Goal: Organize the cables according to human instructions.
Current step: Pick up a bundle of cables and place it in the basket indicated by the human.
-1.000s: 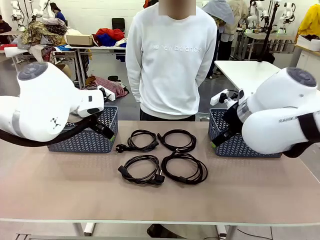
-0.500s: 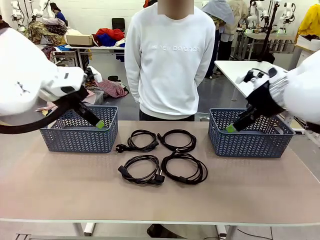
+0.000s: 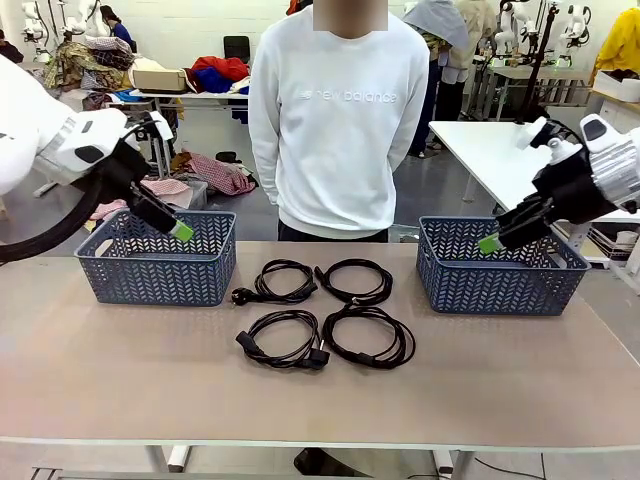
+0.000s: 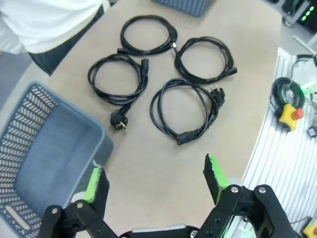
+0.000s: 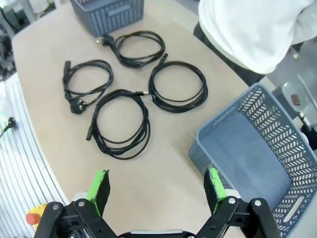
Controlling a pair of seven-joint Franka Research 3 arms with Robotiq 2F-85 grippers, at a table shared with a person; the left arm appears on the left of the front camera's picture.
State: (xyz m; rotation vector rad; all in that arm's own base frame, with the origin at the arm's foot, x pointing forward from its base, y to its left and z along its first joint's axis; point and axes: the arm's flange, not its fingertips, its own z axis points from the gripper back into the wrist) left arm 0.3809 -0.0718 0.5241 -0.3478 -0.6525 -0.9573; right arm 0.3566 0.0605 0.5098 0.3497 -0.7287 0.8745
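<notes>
The four cables (image 3: 318, 358) lie flat in a two-by-two block at the middle of the table (image 3: 120, 380), each a loose round coil with its plugs poking out at the edges. They sit between the left basket (image 3: 150, 280) at centre left of the frame and the right basket (image 3: 500, 290) at centre right, touching neither.

The left gripper (image 3: 182, 230) hangs in the air above the left basket, and its jaws stand wide apart with nothing between them. The right gripper (image 3: 490, 243) hangs above the right basket, jaws likewise spread and empty. In each wrist view the coils lie ahead of the fingertips, toward the top of the frame, well apart from them.

So from either gripper the cables lie down and inward toward the middle. The left arm looks nearer the two coils on the left of the block, the right arm nearer the two on the right.

The person (image 3: 340, 130) stands at the far edge, top centre, arms drawn behind the back. I see no pointing gesture, so I would judge that no coil has been picked out yet.
</notes>
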